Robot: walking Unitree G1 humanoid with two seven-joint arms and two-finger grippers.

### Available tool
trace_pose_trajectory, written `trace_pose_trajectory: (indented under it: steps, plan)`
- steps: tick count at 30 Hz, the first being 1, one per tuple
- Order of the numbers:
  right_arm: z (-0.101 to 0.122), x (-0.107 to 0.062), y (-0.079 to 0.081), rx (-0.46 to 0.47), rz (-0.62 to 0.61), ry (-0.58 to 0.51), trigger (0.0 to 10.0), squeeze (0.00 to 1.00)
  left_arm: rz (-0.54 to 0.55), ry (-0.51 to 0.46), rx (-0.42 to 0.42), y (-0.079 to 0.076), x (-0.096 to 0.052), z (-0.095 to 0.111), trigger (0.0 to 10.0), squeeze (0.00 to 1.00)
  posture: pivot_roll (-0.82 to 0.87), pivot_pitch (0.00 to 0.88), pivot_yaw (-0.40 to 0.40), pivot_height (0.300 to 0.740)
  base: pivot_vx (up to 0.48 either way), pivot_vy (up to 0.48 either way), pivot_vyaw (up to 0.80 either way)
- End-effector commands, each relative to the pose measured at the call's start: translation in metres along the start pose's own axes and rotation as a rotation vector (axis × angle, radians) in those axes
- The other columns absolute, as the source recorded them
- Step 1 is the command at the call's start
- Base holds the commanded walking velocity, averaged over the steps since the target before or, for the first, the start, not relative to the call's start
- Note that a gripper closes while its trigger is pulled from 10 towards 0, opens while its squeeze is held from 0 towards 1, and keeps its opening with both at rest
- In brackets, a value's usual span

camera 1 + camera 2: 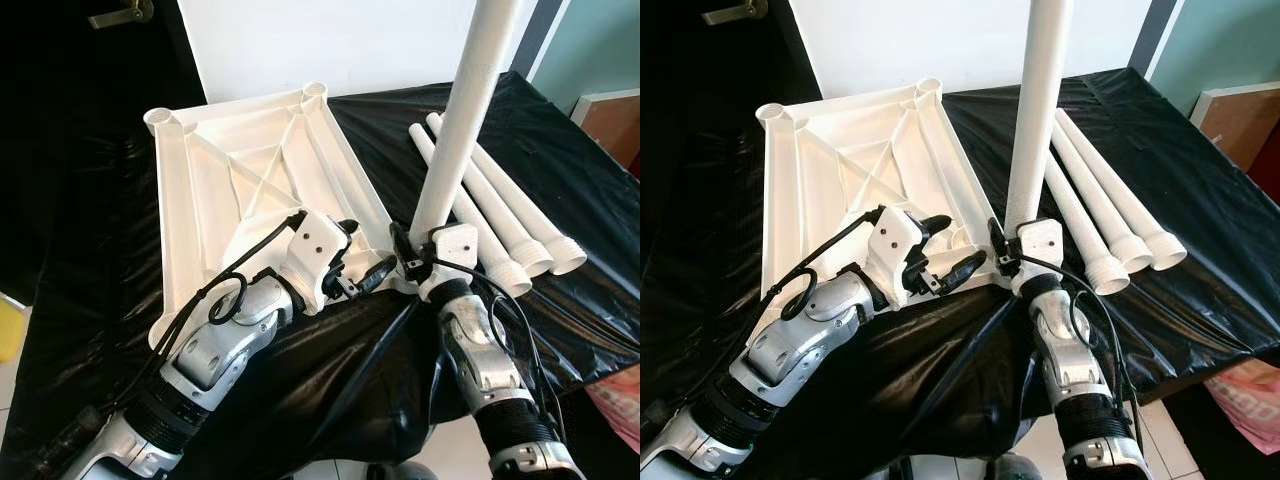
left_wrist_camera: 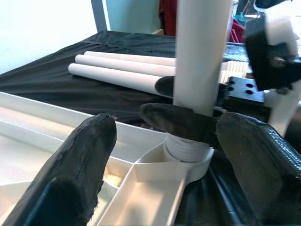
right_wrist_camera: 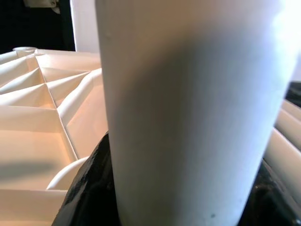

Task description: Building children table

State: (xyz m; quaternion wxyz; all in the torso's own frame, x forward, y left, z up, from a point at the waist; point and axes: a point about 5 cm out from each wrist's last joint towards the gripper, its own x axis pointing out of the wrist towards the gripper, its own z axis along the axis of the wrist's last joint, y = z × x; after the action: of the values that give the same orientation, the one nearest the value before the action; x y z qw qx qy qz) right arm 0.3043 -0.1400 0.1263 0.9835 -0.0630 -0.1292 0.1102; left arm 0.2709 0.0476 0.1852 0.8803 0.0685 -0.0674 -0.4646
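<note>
- The table top [image 1: 240,170] is found lying upside down on the worktop [image 1: 560,160], which is draped in black sheeting; its ribbed underside faces up, with a round socket at each far corner.
- One leg [image 1: 455,140] is held upright at the near right corner of the table top. In the left wrist view its threaded end [image 2: 186,147] is seen entered into the corner socket [image 2: 195,162].
- The right hand [image 1: 1012,258] is closed around the lower part of this leg, just above the socket.
- The left hand [image 1: 362,268] is set just left of the leg over the near edge of the table top. Its fingers [image 2: 84,155] are spread wide and nothing is held in them.
- Three further legs [image 1: 1110,215] lie side by side on the worktop to the right of the table top, threaded ends toward the near edge.
- Step in hand, as judged: the leg is being screwed into the near right socket, with three sockets not yet fitted.
- To do this well, the leg should be kept square to the table top while turned, so that the thread is not crossed. The table top should be steadied by the left hand, since it may slide on the sheeting.
- No containers are noted beyond the sockets; the two far sockets appear unfilled.
</note>
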Motion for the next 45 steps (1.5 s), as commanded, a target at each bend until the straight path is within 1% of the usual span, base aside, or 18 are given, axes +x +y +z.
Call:
trace_pose_trajectory:
  steps: [1,6,7,10,12,13,14,17,18,22,30,32,33,36,39,45]
  plan:
    - [-0.03,-0.02,-0.001,-0.008,-0.007,0.147,10.0,0.0,-0.239,-0.01,0.008,-0.015,-0.001,0.002,10.0,0.0,-0.01,0.113,0.015,0.74,0.0,0.0,0.0]
    - [-0.034,-0.024,0.0,-0.009,-0.002,0.151,10.0,0.0,-0.24,-0.01,0.007,-0.015,-0.001,0.002,10.0,0.0,-0.02,0.112,0.017,0.74,0.0,0.0,0.0]
    - [-0.036,-0.026,0.001,0.023,-0.006,0.144,10.0,0.0,-0.242,-0.009,0.007,-0.015,-0.001,0.002,10.0,0.0,-0.02,0.111,0.021,0.74,0.0,0.0,0.0]
    - [-0.039,-0.028,0.001,0.045,-0.016,0.147,10.0,0.0,-0.243,-0.009,0.007,-0.015,-0.002,0.002,10.0,0.0,-0.02,0.11,0.022,0.74,0.0,0.0,0.0]
    - [-0.043,-0.027,0.0,0.108,-0.042,0.166,10.0,0.0,-0.248,-0.008,0.01,-0.015,-0.001,0.002,10.0,0.0,-0.02,0.107,0.023,0.74,0.0,0.0,0.0]
    - [-0.043,-0.027,0.0,0.108,-0.042,0.166,10.0,0.0,-0.248,-0.008,0.01,-0.015,-0.001,0.002,10.0,0.0,-0.02,0.107,0.023,0.74,0.0,0.0,0.0]
    - [-0.043,-0.026,-0.001,0.144,-0.059,0.172,10.0,0.0,-0.25,-0.008,0.01,-0.015,-0.001,0.002,10.0,0.0,-0.02,0.106,0.023,0.74,0.0,0.0,0.0]
    - [-0.043,-0.026,-0.001,0.144,-0.059,0.172,10.0,0.0,-0.25,-0.008,0.01,-0.015,-0.001,0.002,10.0,0.0,-0.02,0.106,0.023,0.74,0.0,0.0,0.0]
    - [-0.044,-0.025,-0.001,0.173,-0.073,0.184,10.0,0.0,-0.251,-0.007,0.011,-0.016,-0.001,0.002,10.0,0.0,-0.01,0.104,0.023,0.74,0.0,0.0,0.0]
    - [-0.044,-0.024,-0.001,0.187,-0.083,0.192,10.0,0.0,-0.253,-0.007,0.011,-0.016,-0.002,0.002,10.0,0.0,-0.01,0.103,0.021,0.74,0.0,0.0,0.0]
    - [-0.048,-0.02,-0.002,0.182,-0.087,0.249,10.0,0.0,-0.256,-0.004,0.005,-0.018,-0.003,0.002,10.0,0.0,-0.01,0.108,0.018,0.74,0.0,0.0,0.0]
    - [-0.048,-0.018,-0.001,0.161,-0.077,0.268,10.0,0.0,-0.256,-0.004,0.004,-0.018,-0.003,0.002,10.0,0.0,-0.01,0.11,0.019,0.74,0.0,0.0,0.0]
    - [-0.048,-0.018,-0.001,0.161,-0.077,0.268,10.0,0.0,-0.256,-0.004,0.004,-0.018,-0.003,0.002,10.0,0.0,-0.01,0.11,0.019,0.74,0.0,0.0,0.0]
    - [-0.043,-0.016,0.001,0.079,-0.022,0.246,10.0,0.0,-0.254,-0.004,0.002,-0.018,-0.003,0.002,10.0,0.0,-0.01,0.111,0.018,0.74,0.0,0.0,0.0]
    - [-0.042,-0.017,0.003,0.051,-0.001,0.229,10.0,0.0,-0.254,-0.003,0.001,-0.018,-0.003,0.002,10.0,0.0,-0.01,0.112,0.017,0.74,0.0,0.0,0.0]
    - [-0.04,-0.017,0.005,0.046,0.024,0.212,10.0,0.0,-0.253,-0.003,-0.001,-0.018,-0.003,0.002,10.0,0.0,-0.01,0.113,0.017,0.74,0.0,0.0,0.0]
